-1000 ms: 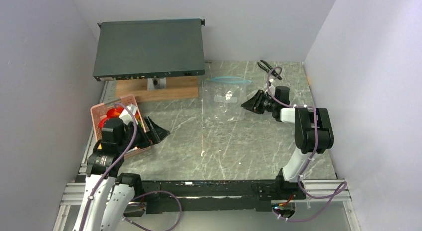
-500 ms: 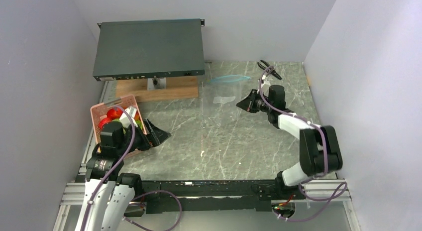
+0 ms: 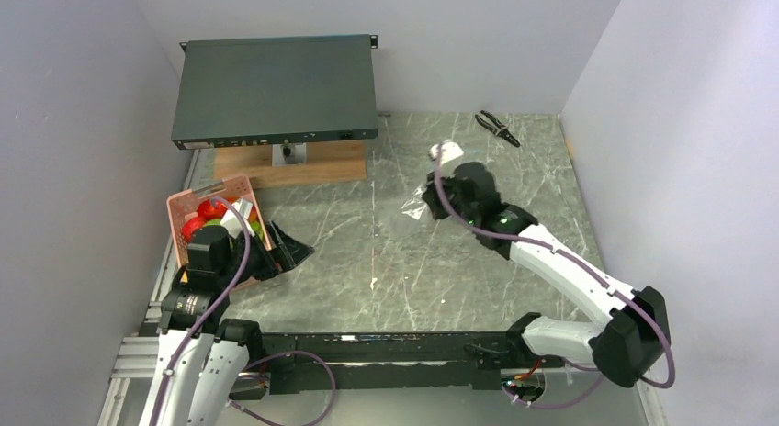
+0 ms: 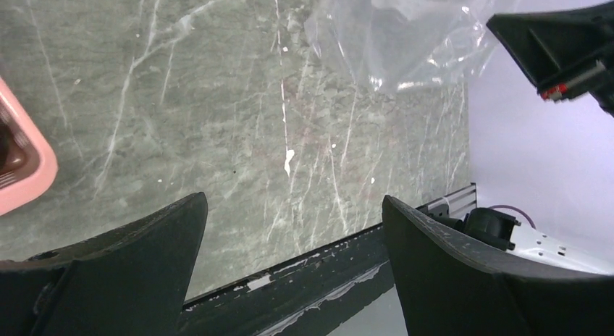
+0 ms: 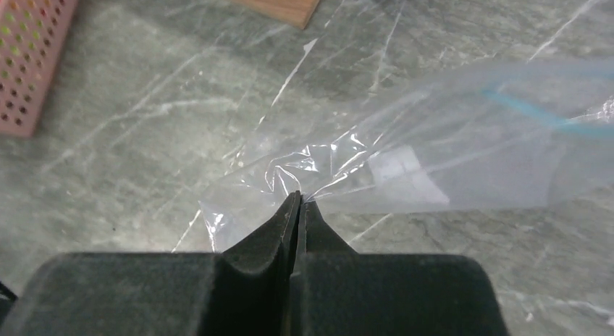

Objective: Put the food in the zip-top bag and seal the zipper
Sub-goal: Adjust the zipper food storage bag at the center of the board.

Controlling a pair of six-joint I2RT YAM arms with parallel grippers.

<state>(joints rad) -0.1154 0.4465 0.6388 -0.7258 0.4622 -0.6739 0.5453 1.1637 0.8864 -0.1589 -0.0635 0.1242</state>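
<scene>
My right pincer [image 5: 298,200] clamped on zip-top bag [image 5: 449,155] edge. Left pincer [image 4: 291,206] apart, empty. Food [image 3: 209,209] in pink basket [image 5: 29,53], left; nothing bagged, sealing not yet done.

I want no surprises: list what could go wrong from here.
The right gripper is shut on a thin fold of the zip-top bag; the film may slip out or tear.
That pinch sits away from the zipper, so the mouth may end up crumpled for loading.
The left gripper, open, hangs close to the pink basket and might nudge it.
</scene>
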